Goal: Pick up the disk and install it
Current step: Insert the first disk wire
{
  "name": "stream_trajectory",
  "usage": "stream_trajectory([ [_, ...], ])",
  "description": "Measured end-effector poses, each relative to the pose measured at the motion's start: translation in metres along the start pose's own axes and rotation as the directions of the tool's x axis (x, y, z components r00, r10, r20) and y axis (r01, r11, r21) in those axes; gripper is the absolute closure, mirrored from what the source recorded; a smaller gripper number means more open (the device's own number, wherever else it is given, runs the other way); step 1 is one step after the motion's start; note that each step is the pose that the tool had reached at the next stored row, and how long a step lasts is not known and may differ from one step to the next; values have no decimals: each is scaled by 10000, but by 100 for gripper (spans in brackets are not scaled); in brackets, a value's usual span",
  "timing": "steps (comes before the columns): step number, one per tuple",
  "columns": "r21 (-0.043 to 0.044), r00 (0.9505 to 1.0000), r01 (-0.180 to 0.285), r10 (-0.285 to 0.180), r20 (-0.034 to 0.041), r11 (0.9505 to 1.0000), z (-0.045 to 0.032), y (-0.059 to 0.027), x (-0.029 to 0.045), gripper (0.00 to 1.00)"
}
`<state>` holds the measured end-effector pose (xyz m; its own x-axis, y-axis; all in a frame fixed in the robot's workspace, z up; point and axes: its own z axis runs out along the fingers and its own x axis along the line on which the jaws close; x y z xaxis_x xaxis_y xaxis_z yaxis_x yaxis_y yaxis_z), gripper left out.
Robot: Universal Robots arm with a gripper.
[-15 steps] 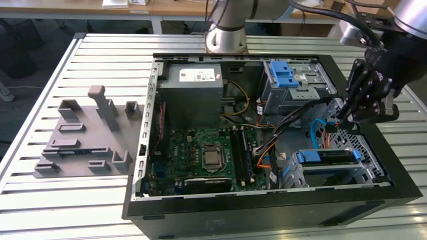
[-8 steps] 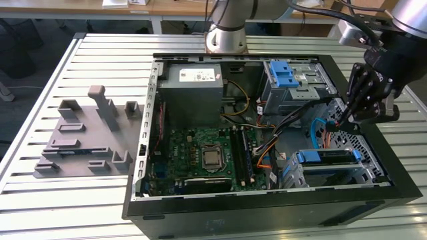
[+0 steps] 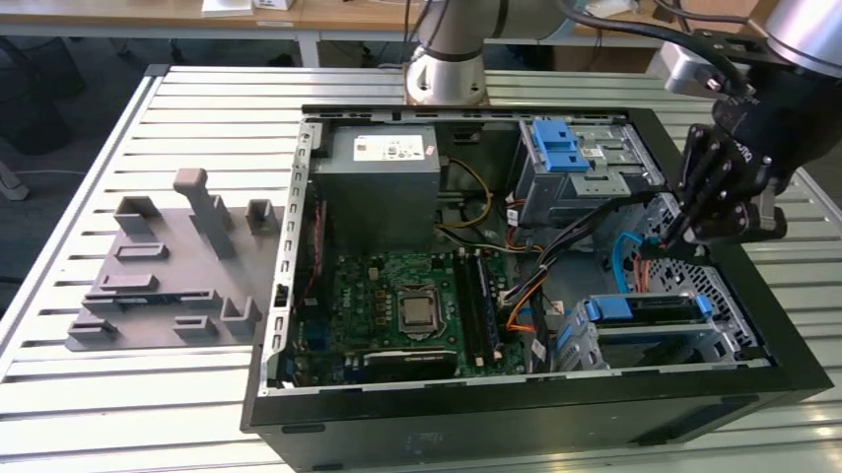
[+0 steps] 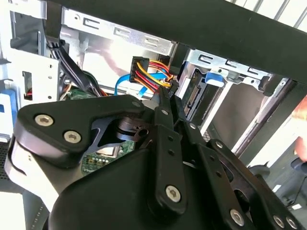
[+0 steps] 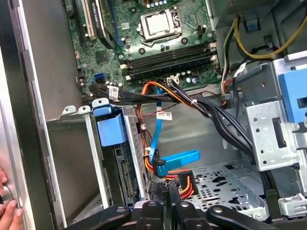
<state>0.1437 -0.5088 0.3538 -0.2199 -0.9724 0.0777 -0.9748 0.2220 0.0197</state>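
Exterior view: disk (image 3: 641,309) seated below pincer (image 3: 673,239).

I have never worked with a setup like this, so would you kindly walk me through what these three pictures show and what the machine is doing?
The machine is one robot arm ending in a black gripper. The exterior view is taken by a camera off the arm; both wrist views come from cameras riding near the gripper, so its black linkages fill their foreground.

On a slatted metal table lies an open computer case, with a green motherboard, a grey power supply box and a silver cage with a blue latch. Beside the case sits a grey plastic fixture.

The disk, blue-framed, sits in a bay near the case's front corner. The gripper is lowered inside the case beside that bay, its fingers closed on a bundle of coloured cables.
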Motion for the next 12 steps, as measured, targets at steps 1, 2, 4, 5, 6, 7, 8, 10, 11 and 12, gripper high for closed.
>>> stream_trajectory([
  [1,8,10000,91,-91,-1,10000,0,2,2,84],
  [2,16,9998,179,-179,-2,9998,1,5,5,84],
  [4,35,9995,302,-302,-1,9995,3,12,17,84],
  [5,46,9995,330,-330,-2,9994,3,19,30,84],
  [6,55,9994,343,-343,-1,9994,5,24,47,84],
  [7,65,9994,350,-350,1,9994,7,27,69,84],
  [8,73,9994,355,-355,2,9993,9,26,92,84],
  [10,89,9993,364,-364,6,9993,13,22,139,84],
  [11,95,9993,368,-368,7,9993,15,19,160,84],
  [12,101,9993,372,-372,9,9993,17,17,179,84],
])
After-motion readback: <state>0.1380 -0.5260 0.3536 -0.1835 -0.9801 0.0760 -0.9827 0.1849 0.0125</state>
